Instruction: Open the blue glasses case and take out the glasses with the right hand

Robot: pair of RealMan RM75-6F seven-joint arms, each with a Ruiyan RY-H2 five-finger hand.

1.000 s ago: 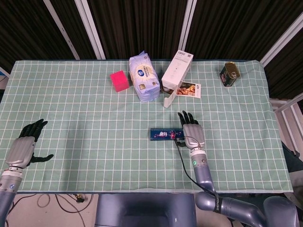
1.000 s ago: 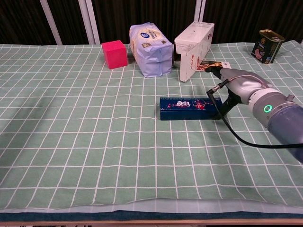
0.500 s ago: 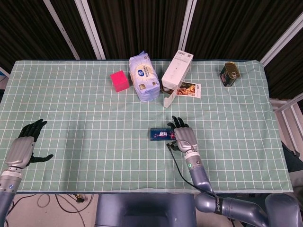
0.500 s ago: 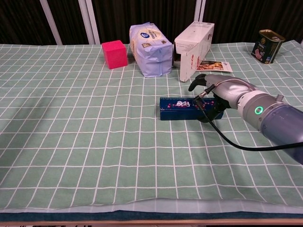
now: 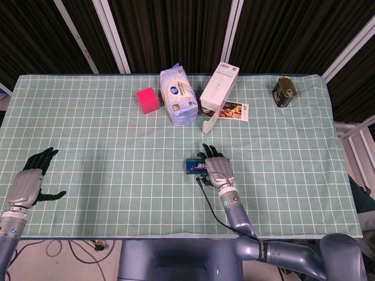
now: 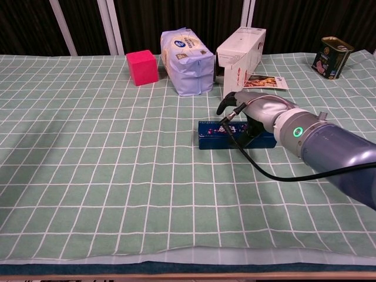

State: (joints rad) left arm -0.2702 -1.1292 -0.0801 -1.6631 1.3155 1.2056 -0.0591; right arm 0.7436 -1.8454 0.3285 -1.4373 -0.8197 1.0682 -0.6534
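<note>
The blue glasses case (image 5: 191, 166) (image 6: 212, 135) lies closed and flat on the green checked cloth at mid-table. My right hand (image 5: 216, 167) (image 6: 254, 113) is over the case's right part and hides it, palm down, fingers spread and reaching past the top. It covers the case without a clear grip on it. A black cable runs from the hand across the front of the case. The glasses are not visible. My left hand (image 5: 26, 186) rests open near the table's left front edge, holding nothing, and shows only in the head view.
Behind the case stand a pink cube (image 5: 147, 99) (image 6: 142, 67), a pale blue bag (image 5: 178, 95) (image 6: 188, 60) and a white carton (image 5: 218, 89) (image 6: 241, 51) with a leaflet (image 5: 233, 110). A tin can (image 5: 284, 92) (image 6: 331, 57) sits at the far right.
My right hand has slid left from beside the case's right end to over the case, now covering its right part. The case and left hand have not moved.
</note>
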